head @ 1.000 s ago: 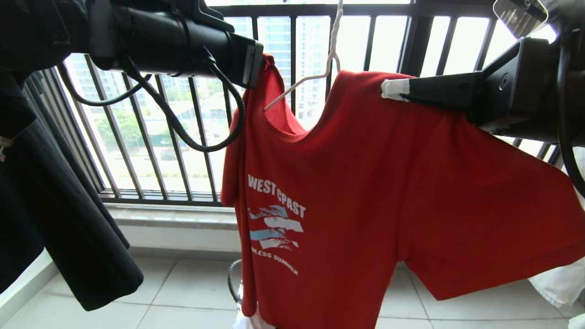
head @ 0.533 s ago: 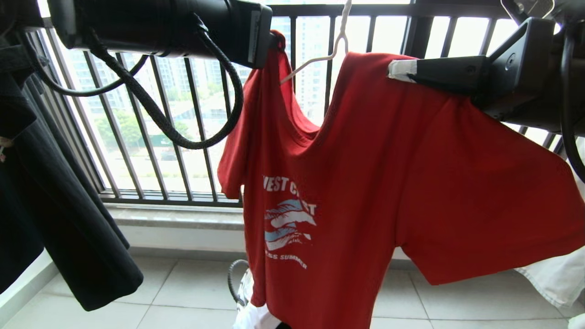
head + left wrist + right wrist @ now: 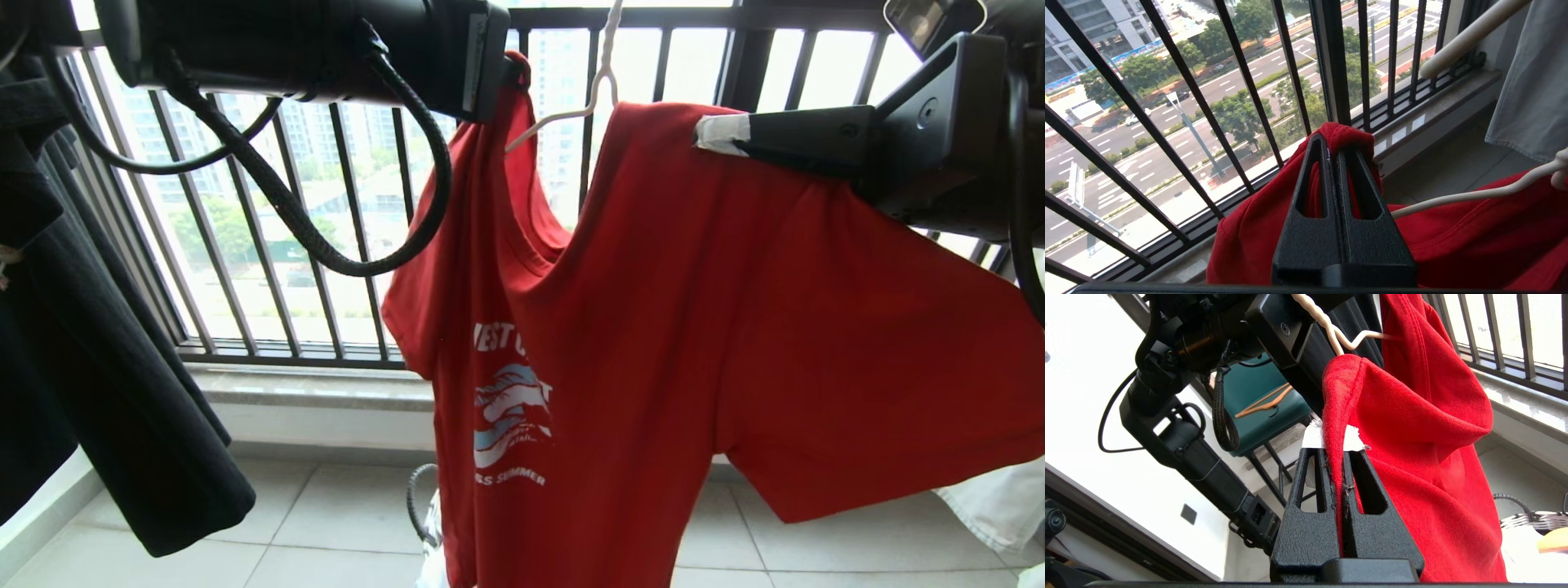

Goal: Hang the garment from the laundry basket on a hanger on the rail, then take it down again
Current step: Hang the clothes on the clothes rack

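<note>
Red garment [image 3: 653,327], half-draped on the hanger [image 3: 592,86] at twelve o'clock: left hand [image 3: 516,72] and right hand [image 3: 718,133] each pinching a shoulder; best eased evenly, keeping the hook seated.

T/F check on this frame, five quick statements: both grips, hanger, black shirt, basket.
1. The left gripper is shut on the red T-shirt. True.
2. The right gripper hangs open, clear of the cloth. False: its fingers pinch a fold of the red T-shirt.
3. The cream hanger has one arm bare in the neck opening. True: that arm shows outside the cloth in the head view.
4. The black shirt hangs between the two grippers. False: it hangs off to the robot's left, apart from the red one.
5. The red T-shirt lies in the laundry basket. False: it is held up by both grippers, above the basket.
</note>
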Controlling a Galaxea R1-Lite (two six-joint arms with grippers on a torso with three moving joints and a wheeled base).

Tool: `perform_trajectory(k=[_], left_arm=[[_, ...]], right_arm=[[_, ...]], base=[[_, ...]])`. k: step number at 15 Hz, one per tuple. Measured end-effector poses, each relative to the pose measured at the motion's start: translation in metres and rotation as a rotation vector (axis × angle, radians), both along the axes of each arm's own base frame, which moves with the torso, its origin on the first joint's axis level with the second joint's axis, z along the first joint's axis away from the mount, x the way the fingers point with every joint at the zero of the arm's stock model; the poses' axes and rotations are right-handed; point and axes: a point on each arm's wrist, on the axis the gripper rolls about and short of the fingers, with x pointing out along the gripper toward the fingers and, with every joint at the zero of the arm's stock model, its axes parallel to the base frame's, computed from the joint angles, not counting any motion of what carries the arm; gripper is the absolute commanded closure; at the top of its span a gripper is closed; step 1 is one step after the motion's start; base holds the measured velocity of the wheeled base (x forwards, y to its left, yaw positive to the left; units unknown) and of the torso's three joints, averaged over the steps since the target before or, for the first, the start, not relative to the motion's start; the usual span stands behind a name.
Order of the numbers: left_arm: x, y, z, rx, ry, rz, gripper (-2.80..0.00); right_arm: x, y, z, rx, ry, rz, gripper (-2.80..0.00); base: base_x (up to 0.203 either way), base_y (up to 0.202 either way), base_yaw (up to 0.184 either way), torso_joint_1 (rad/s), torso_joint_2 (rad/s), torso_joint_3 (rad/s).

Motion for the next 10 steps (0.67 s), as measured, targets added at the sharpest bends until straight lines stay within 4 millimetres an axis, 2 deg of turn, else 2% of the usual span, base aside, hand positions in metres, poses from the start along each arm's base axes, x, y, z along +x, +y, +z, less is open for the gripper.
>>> perform_trajectory(k=[10], left_arm=[[-0.025, -0.01, 0.003, -0.023, 0.01, -0.081, 0.0]], right_arm=[[0.01, -0.003, 0.002, 0.008, 0.0, -0.051, 0.0]], base=[[0.0, 0.0, 0.0, 0.0, 0.0, 0.0]])
